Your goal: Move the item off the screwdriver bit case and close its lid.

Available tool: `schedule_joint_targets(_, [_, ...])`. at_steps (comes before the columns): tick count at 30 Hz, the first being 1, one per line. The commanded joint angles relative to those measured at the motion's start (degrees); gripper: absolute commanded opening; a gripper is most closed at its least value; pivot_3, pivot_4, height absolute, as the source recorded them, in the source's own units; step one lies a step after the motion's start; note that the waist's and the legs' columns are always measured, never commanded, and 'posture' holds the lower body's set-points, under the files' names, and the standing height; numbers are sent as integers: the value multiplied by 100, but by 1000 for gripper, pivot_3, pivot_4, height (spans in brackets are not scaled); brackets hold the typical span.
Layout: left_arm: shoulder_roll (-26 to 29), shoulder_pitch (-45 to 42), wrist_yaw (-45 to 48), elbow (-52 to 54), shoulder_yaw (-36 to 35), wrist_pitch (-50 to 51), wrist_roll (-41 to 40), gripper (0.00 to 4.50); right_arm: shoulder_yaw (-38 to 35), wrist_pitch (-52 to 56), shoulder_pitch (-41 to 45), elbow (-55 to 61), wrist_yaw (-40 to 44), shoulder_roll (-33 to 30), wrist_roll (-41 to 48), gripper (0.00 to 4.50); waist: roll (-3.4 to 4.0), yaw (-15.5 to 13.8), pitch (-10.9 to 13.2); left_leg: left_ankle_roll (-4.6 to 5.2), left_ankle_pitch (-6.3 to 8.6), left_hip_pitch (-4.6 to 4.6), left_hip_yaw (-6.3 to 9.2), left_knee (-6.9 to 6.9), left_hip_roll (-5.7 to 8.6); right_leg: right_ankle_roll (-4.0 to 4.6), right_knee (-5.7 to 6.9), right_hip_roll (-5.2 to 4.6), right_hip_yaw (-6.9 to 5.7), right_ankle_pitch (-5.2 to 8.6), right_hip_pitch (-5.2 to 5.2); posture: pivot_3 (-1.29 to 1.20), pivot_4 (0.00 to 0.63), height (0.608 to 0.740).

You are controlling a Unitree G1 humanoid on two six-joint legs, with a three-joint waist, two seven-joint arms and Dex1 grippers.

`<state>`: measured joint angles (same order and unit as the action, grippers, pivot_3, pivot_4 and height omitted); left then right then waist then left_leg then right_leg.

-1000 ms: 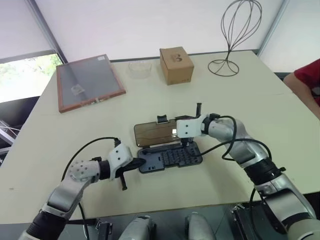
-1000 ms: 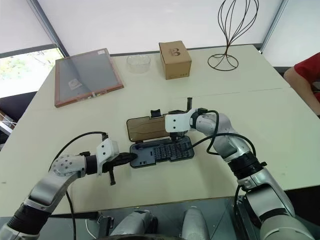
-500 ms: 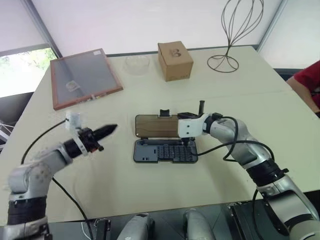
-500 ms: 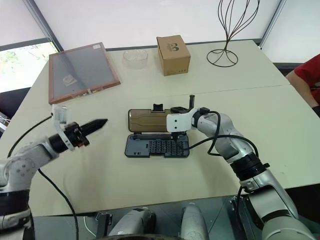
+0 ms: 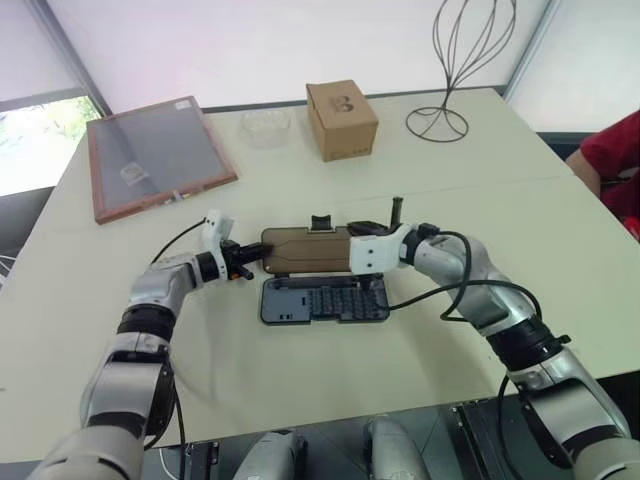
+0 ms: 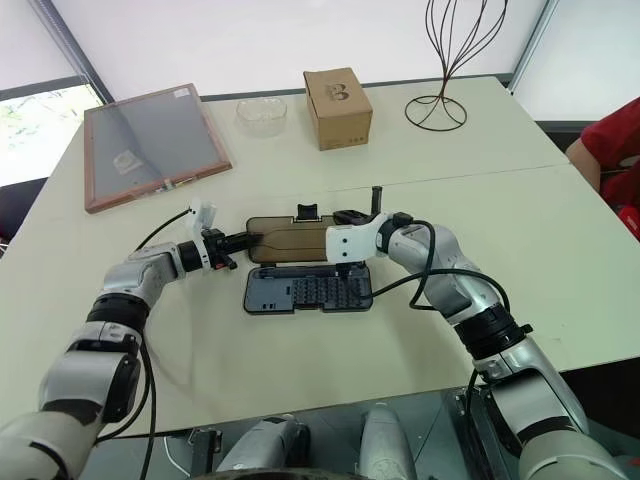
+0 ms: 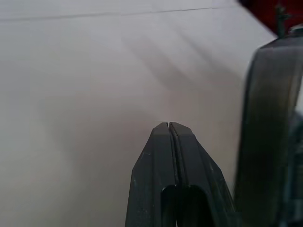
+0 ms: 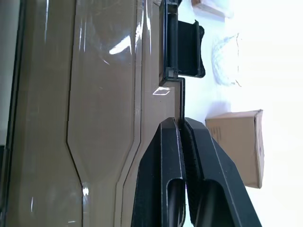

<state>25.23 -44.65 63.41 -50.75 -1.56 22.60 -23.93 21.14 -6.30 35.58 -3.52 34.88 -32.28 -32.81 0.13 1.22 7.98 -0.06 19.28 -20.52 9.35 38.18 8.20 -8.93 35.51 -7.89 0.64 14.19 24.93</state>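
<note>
Half a second back the left gripper was hanging in the air well left of the screwdriver bit case. Now it is lying low over the table, its two black fingers pressed flat together, tips just beside the left end of the lid; contact is not clear. The right gripper is staying where it was, over the right part of the lid near its far edge, fingers likewise pressed together and pinching nothing.

At far left a flat mesh panel in a reddish wooden frame is lying on the pale, matte table. Right of it are sitting a small clear bowl and a plain cardboard box. At centre the case is lying open: a dark grey rounded plastic tray with rows of bits, its glossy, smoky-brown translucent lid folded flat on the far side. Far right, a thin black wire stand is rising, and a person's red sleeve is showing at the edge.
</note>
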Motion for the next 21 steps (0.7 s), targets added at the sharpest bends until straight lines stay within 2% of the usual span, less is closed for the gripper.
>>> schedule_joint_targets(1, [52, -237, 475, -329, -26, -104, 172, 0, -84, 76, 17, 294, 93, 66, 106, 973, 0, 2, 0, 0, 0, 0, 0, -1, 0, 0, 2, 0, 0, 0, 2, 0, 150, 740])
schedule_joint_targets(7, [-15, -583, 840, -734, -112, -99, 302, 0, -137, 285, -95, 893, 397, -56, 83, 4116, -1, -14, 1, 0, 0, -36, 3, 17, 4, 0, 28, -2, 0, 0, 37, 0, 150, 740])
schedule_joint_targets(8, [-14, -622, 888, -728, -122, -70, 304, 0, -231, 415, -196, 1256, 679, -203, 215, 4469, -1, -18, 1, 0, 0, -45, 5, 21, 5, 0, 41, -2, 0, 0, 44, 0, 150, 740])
schedule_joint_targets(9, [-8, -666, 947, -710, -133, -23, 298, 0, -379, 568, -296, 1747, 1131, -427, 546, 4469, -1, -25, 1, 0, 0, -59, 8, 31, 6, 0, 51, -2, -2, 0, 52, 0, 150, 740])
schedule_joint_targets(10, [10, -716, 1049, -692, -127, 35, 299, 0, -622, 852, -356, 2314, 1691, -684, 1114, 4469, -3, -43, 3, 0, 0, -93, 20, 92, 8, -1, 59, -2, -10, 0, 70, 0, 150, 740])
schedule_joint_targets(12, [54, -792, 1263, -628, -94, 116, 322, 0, -1123, 1775, -361, 3282, 2674, -1096, 2395, 4469, -3, -30, 6, 1, 1, -135, 27, 101, 17, -2, 62, -7, -13, -1, 98, 0, 150, 740])
schedule_joint_targets(13, [67, -817, 1346, -591, -79, 144, 335, 0, -1353, 2377, -318, 3611, 2965, -1216, 2949, 4469, -4, -27, 6, 1, 1, -145, 26, 100, 18, -2, 62, -8, -13, -1, 101, 0, 150, 740])
schedule_joint_targets(16, [87, -871, 1770, -213, 147, 168, 441, 0, -2704, 4960, 48, 4305, 3907, -2061, 5362, 4469, -11, -44, 12, 2, 2, -153, 28, 108, 16, -2, 60, -9, -18, -2, 94, 0, 150, 740])
schedule_joint_targets(18, [154, -751, 2244, 414, 460, 311, 501, 0, -3412, 5855, 304, 4198, 4108, -2524, 6317, 4469, -15, -71, 15, 5, 3, -157, 31, 114, 16, -1, 56, -14, -20, -2, 92, 0, 150, 740])
schedule_joint_targets(21, [365, -403, 2832, 1764, 956, 705, 381, 0, -3824, 6219, 510, 3797, 3660, -2676, 6627, 4469, -17, -66, 16, 10, 6, -155, 32, 111, 15, 0, 59, -19, -21, -2, 86, 0, 150, 740])
